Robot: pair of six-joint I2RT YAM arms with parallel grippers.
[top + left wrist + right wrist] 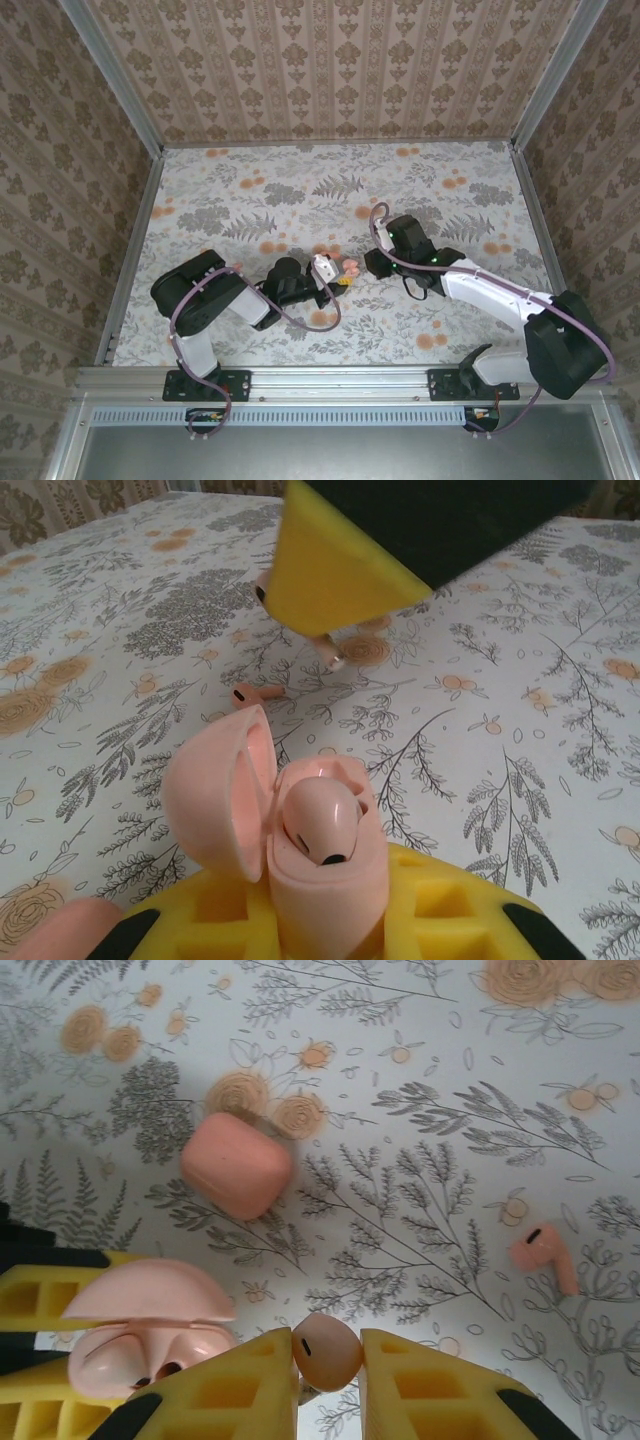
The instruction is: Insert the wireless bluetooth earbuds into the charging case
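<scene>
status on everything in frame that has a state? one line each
charging case: lid open, clamped upright
left gripper: shut on charging case
right gripper: shut on held earbud
held earbud: pinched, not yet in case
seated earbud: sitting in case
loose earbud: lying on table
pink rounded box: closed, on table

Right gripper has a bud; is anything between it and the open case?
Nothing visible. The earbud in the right gripper sits beside the charging case, lid open; a second earbud already fills one slot.
</scene>
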